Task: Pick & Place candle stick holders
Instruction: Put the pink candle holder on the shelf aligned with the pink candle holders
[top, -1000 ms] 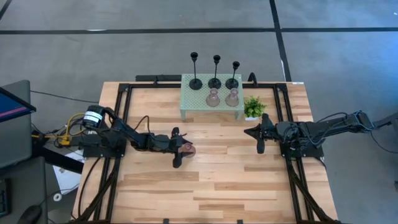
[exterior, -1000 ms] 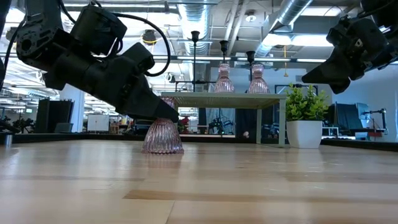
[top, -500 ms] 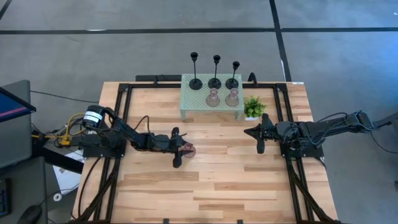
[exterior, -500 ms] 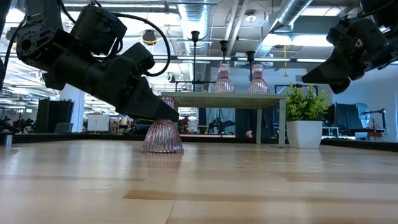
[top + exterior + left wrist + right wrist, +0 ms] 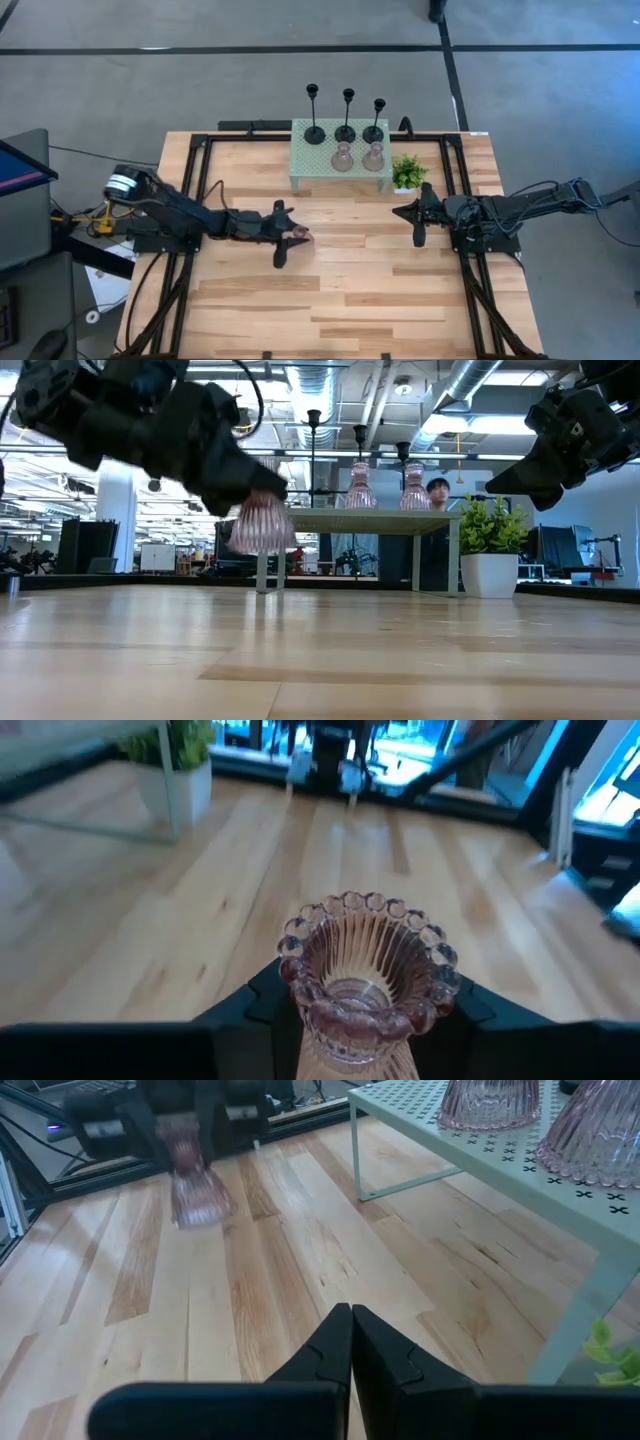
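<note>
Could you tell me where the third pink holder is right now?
Low view: pink holder hangs above the table in the left pincer, left of the green stand.

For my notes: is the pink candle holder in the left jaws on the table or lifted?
Lifted. In the low view the pink candle holder hangs in the left gripper, clear above the table.

A pale green mesh stand point(image 5: 340, 165) stands at the far middle of the wooden tabletop point(image 5: 380, 290). Just beside its right end is a small green potted plant point(image 5: 407, 173). A person point(image 5: 437, 488) is visible in the room behind.
</note>
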`<state>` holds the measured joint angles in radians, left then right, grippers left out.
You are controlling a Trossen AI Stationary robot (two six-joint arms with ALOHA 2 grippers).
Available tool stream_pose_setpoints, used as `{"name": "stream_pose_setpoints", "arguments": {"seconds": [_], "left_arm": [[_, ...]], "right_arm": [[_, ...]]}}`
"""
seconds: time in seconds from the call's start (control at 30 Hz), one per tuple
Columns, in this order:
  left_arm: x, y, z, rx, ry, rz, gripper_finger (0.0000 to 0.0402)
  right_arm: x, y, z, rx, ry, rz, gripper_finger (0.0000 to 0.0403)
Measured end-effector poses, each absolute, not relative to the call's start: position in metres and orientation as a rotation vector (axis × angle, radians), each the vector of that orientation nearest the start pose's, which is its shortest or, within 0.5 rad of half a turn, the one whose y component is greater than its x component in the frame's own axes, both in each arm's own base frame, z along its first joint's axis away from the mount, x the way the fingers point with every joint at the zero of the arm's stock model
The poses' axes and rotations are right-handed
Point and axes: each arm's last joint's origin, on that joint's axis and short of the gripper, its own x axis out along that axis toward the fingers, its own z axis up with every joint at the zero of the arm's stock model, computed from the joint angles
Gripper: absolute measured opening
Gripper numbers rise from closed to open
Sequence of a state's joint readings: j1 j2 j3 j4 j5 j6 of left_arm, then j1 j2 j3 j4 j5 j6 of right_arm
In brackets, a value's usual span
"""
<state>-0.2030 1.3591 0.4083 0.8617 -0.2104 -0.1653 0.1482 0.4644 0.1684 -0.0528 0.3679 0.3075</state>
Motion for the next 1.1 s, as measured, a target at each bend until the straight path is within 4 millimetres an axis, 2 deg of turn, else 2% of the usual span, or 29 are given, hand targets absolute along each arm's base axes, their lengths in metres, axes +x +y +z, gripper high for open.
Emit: {"name": "stream_pose_setpoints", "arguments": {"seconds": [0.2,0.33,0.47,0.6,0.8,0.97,1.1], "left_arm": [[0.243,-0.039,0.233,-0.141,0.096,0.040,0.0132],[0.245,-0.030,0.268,-0.067,0.117,0.074,0.0131],[0.250,-0.013,0.302,-0.013,0.103,0.139,0.0141],[0.254,0.011,0.323,0.014,0.081,0.227,0.0134],[0.249,0.053,0.335,-0.012,0.047,0.340,0.0140],[0.246,0.081,0.331,-0.056,0.053,0.387,0.0136],[0.252,0.097,0.323,-0.080,0.058,0.388,0.0134]], "right_arm": [[0.125,0.008,0.175,0.214,0.301,-0.267,0.0000],[0.125,0.008,0.175,0.214,0.301,-0.267,0.0000],[0.125,0.008,0.175,0.214,0.301,-0.267,0.0000],[0.125,0.008,0.175,0.220,0.302,-0.267,0.0000],[0.125,0.008,0.175,0.221,0.302,-0.267,0.0000],[0.125,0.008,0.175,0.221,0.302,-0.267,0.0000],[0.125,0.008,0.175,0.221,0.302,-0.267,0.0000]]}}
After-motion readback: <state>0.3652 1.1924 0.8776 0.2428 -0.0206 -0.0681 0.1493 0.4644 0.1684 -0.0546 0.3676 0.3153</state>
